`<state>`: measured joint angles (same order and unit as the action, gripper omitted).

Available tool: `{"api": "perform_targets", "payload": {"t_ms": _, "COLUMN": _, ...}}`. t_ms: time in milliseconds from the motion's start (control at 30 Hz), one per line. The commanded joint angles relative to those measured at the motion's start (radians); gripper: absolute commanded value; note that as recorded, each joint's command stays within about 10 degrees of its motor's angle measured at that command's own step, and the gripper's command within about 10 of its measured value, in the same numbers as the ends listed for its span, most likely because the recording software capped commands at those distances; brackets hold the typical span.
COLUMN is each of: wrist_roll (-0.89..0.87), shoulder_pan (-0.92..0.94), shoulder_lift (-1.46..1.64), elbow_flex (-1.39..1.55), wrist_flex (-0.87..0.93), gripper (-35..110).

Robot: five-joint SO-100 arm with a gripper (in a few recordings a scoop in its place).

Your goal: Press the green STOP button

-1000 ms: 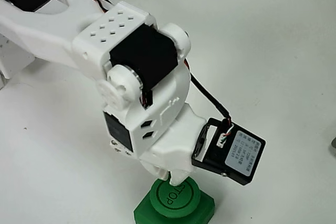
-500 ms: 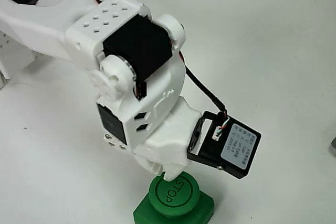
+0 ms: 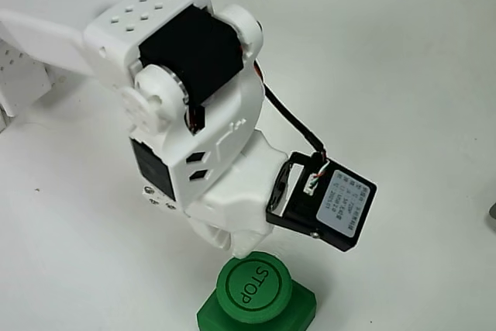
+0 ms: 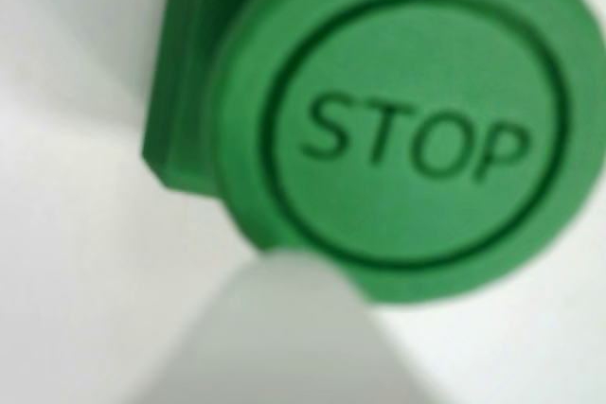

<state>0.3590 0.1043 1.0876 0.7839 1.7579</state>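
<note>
While my fingers [image 3: 242,252] hang just above the button [image 3: 253,287], their tip blurs into the near edge of the wrist view, and I cannot tell whether they are together or apart. That green STOP cap sits on its base [image 3: 298,312] at the bottom of the fixed view, on the white counter [image 3: 403,75]. My tip lines up with the cap's rim (not its centre), so pressing down from here could slide off or tilt the base.

I see a round dark-green plastic STOP button [image 3: 253,289] on its green base, my white plastic tool [image 3: 239,249] with black motor blocks, and a plain white surface [image 3: 403,67].
</note>
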Motion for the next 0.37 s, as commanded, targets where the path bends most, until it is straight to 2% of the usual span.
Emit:
{"api": "perform_targets", "payload": {"t_ms": 0, "wrist_roll": 0.008, "shoulder_pan": 0.014, "shoulder_lift": 0.175, "elbow_flex": -0.011, "wrist_flex": 0.008, "gripper": 0}}
{"api": "perform_targets", "payload": {"t_ms": 333, "wrist_roll": 0.006, "shoulder_pan": 0.012, "shoulder_lift": 0.227, "elbow_flex": 0.034, "wrist_flex": 0.008, "gripper": 0}}
